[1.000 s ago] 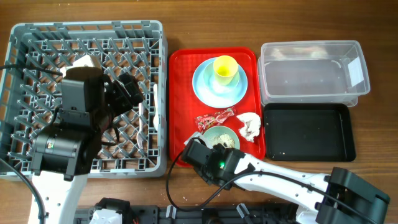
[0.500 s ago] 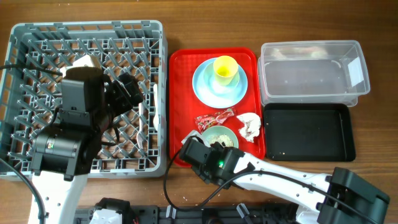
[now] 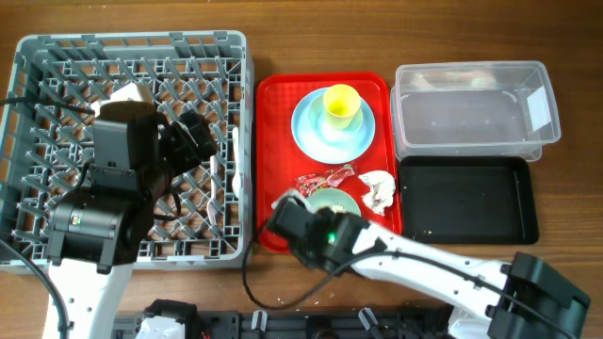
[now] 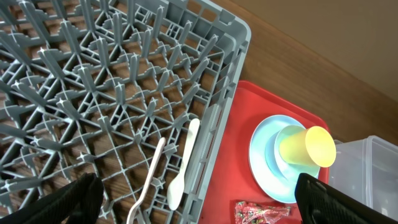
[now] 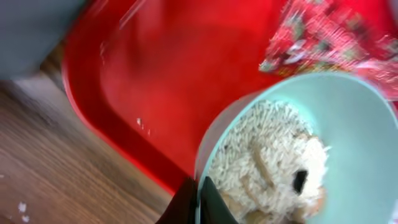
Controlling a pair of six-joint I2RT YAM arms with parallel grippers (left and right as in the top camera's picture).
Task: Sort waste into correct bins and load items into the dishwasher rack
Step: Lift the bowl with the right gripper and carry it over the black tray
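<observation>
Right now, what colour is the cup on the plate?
Yellow. The cup shows best in the left wrist view, on the pale blue plate.

The snack wrapper [image 3: 325,178] and crumpled napkin [image 3: 378,189] crowd the mint green bowl [image 3: 339,200]. The red tray's [image 3: 275,141] left strip is bare; clear tub [image 3: 471,108] and black tray [image 3: 466,200] stand open-topped.

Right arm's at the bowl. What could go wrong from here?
1. The right gripper meets only the thin rim of the bowl. With the rice heaped inside, a lift may tilt it and spill onto the tray.
2. The wrapper lies right beside the bowl and could get dragged along.
</observation>
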